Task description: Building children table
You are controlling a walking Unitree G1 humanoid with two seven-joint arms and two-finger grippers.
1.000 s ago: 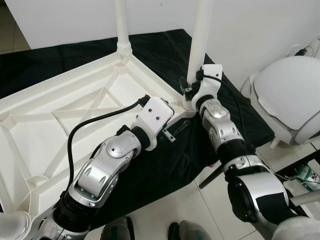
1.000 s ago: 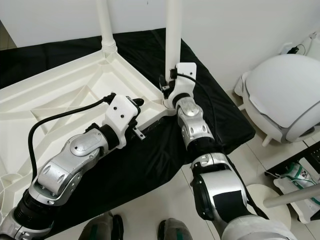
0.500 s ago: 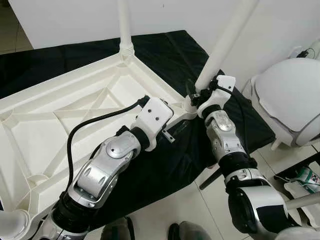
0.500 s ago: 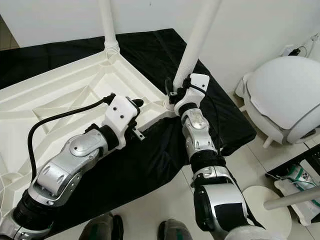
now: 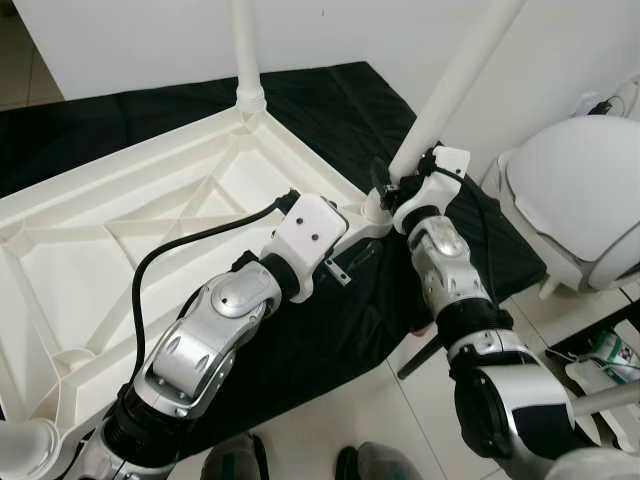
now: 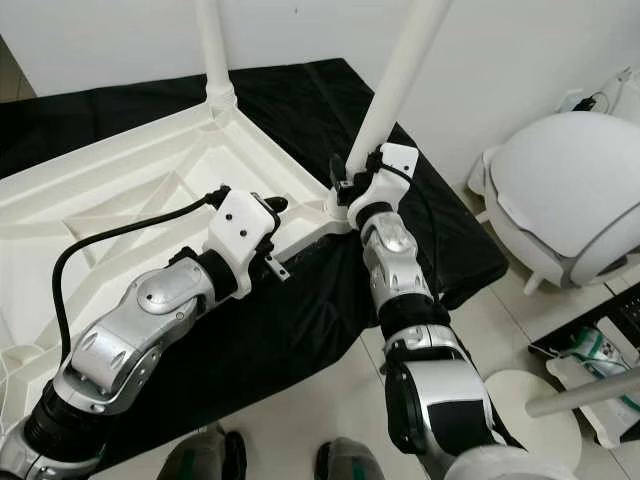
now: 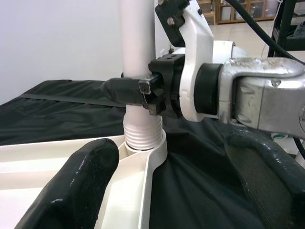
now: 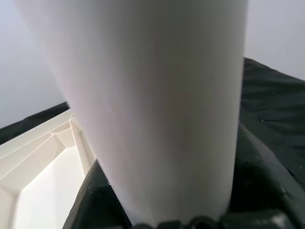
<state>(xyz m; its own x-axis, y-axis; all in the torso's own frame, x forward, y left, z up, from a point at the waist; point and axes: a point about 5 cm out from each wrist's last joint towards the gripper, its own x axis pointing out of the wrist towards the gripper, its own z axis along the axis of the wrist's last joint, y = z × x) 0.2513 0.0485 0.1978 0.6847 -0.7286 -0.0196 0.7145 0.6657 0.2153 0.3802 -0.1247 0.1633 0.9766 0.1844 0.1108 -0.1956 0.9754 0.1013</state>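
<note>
Your right end effector pinches the white leg just above the corner socket, and the leg leans away instead of standing straight.

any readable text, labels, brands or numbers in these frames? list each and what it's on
None can be read.
The packet on the floor at the right carries green print, too small and blurred to read.
The white table top, the white leg held by the right gripper, the left gripper and the black cloth bear no visible markings.
</note>
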